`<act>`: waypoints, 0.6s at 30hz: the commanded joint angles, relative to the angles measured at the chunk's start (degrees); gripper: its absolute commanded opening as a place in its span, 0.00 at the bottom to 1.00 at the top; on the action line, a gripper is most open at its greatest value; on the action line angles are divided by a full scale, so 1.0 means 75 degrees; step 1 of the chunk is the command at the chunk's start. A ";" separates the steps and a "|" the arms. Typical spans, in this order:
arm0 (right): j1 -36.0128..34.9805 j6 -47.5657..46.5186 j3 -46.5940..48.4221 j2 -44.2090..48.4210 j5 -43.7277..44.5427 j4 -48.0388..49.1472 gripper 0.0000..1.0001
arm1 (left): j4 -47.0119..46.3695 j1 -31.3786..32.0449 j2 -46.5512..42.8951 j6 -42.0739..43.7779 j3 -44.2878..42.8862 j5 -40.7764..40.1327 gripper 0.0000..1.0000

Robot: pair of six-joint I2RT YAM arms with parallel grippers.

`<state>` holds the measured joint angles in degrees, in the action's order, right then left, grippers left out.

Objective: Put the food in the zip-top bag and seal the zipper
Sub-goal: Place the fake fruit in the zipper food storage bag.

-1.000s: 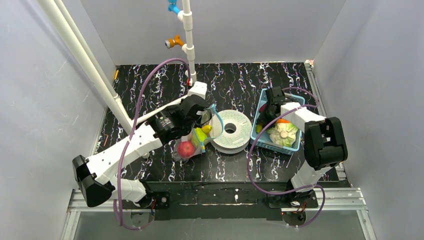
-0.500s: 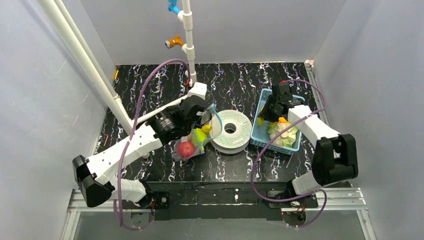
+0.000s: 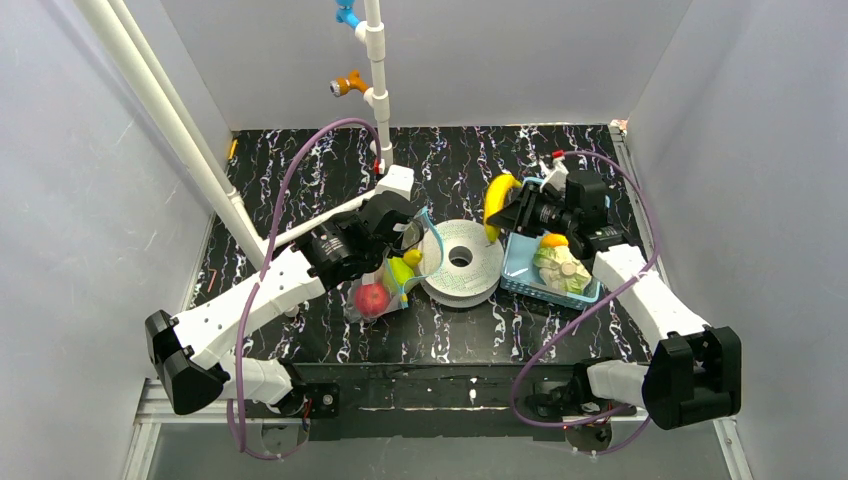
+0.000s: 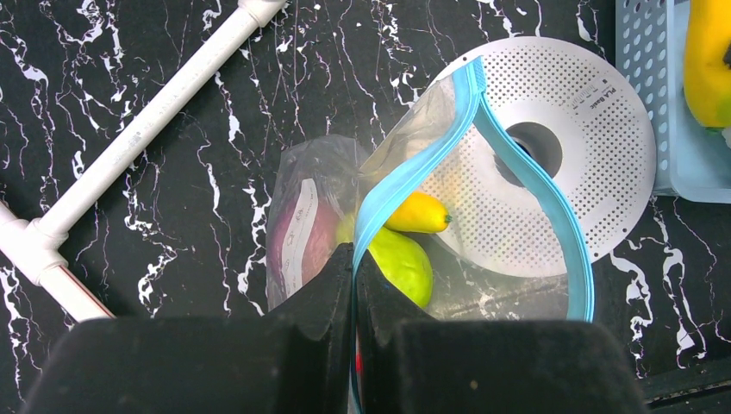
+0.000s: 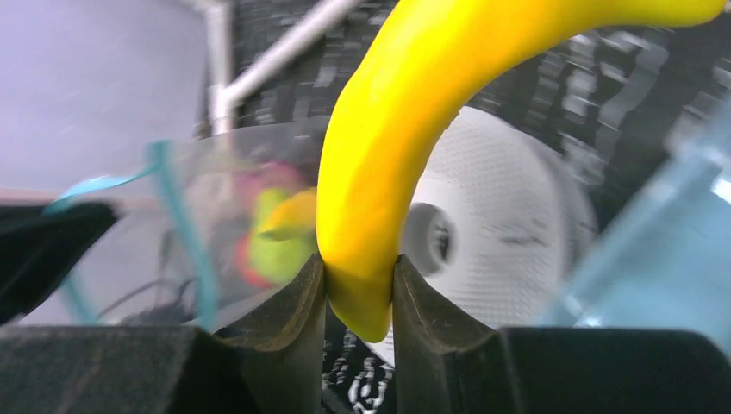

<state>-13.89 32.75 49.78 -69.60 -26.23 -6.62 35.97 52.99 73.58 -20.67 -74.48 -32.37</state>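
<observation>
Banana (image 5: 405, 129) read as hard glossy toy plastic: light and stiff, won't crush, but probably slick. You had it pinched w/ the right fingers (image 5: 284, 319) closed on its very tip, so the rest stuck out unsupported. My call: it could pivot in that grip, and mid-body across the narrow width would've been safer.

Long axis in the top view ran roughly near-to-far, w/ the curve bulging left toward the spool (image 3: 460, 258). In the wrist view it rose from the fingers and hooked right. How steeply it tilted I couldn't tell.

It hung in the air above the table (image 3: 300, 190), between spool and basket (image 3: 518, 272), by the basket's far-left corner and well apart from the bag (image 4: 422, 147).

The bag was soft, crinkly and floppy, so it needed holding. The left fingers (image 4: 319, 293) were closed on the zipper (image 4: 517, 172) at one side, and the mouth stood open as a loop, partly over the spool. A pear (image 4: 398, 263), a yellow-orange piece (image 4: 416, 211) and an apple (image 3: 372, 298) were already inside.

I'd have fed the banana in end-first, w/ its long axis lined up along the mouth.
</observation>
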 commanded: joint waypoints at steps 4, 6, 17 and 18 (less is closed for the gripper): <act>-0.0231 0.1813 0.0096 0.0022 -0.5134 0.3871 0.01 | -0.0054 -0.0034 -0.0208 -0.0098 0.0034 -0.0063 0.00; -0.0390 0.2489 -0.0096 0.0081 -0.5391 0.4562 0.01 | -0.0076 -0.0031 -0.0211 -0.0103 0.0036 -0.0070 0.00; -0.1744 0.5883 -0.1076 0.0170 -0.6407 0.7882 0.01 | -0.0148 -0.0031 -0.0199 -0.0295 0.0137 -0.0124 0.00; -0.1882 0.5940 -0.1095 0.0154 -0.6475 0.7849 0.01 | -0.0160 -0.0031 -0.0199 -0.0293 0.0137 -0.0149 0.00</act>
<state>-24.71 68.50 42.12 -69.63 -69.58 41.35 35.49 52.99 73.58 -21.84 -74.31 -32.33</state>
